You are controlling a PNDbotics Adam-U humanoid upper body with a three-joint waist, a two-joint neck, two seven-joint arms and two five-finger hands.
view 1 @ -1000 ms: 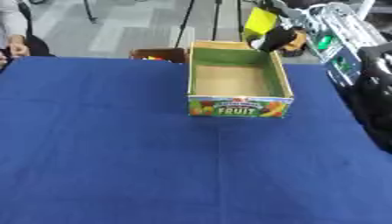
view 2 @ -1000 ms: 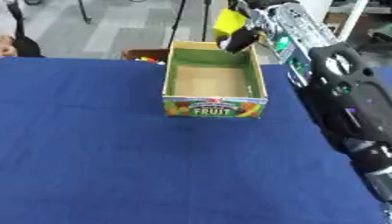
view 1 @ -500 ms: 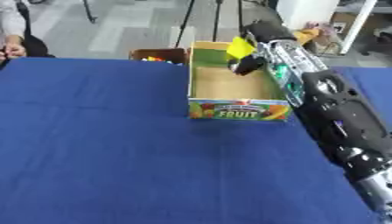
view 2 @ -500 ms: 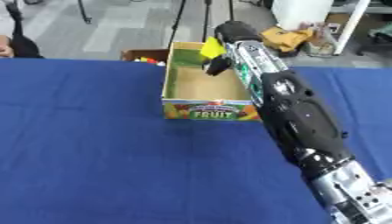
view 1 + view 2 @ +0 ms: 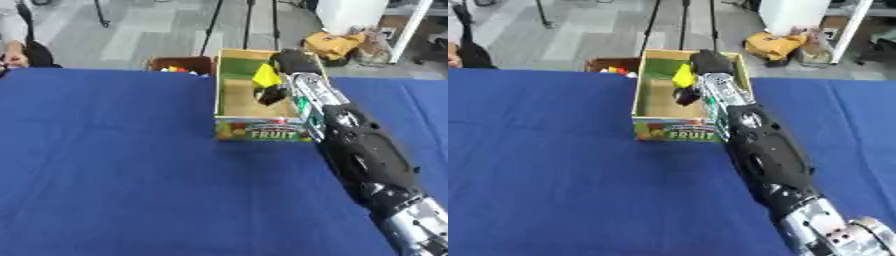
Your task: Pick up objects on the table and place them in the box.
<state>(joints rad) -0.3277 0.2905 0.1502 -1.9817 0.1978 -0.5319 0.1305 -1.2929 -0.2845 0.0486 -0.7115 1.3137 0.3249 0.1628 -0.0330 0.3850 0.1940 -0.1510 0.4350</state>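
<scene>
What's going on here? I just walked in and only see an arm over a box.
The robot's right hand is reaching into the open fruit box on the blue table, holding a yellow object above the box's inside. The object is not yet set down. The left hand is out of view. A smaller brown box with colourful things sits behind the table's far edge.

The robot's right arm (image 5: pixel 363 155) is a thick, rounded, glossy black shell that narrows toward a silver metal wrist section with small green markings along it. At the near end sits a bare silver joint (image 5: pixel 833 232) with ribbed, machined rings. The black right hand (image 5: pixel 282 75) is compact, its dark fingers tipped in black.
</scene>
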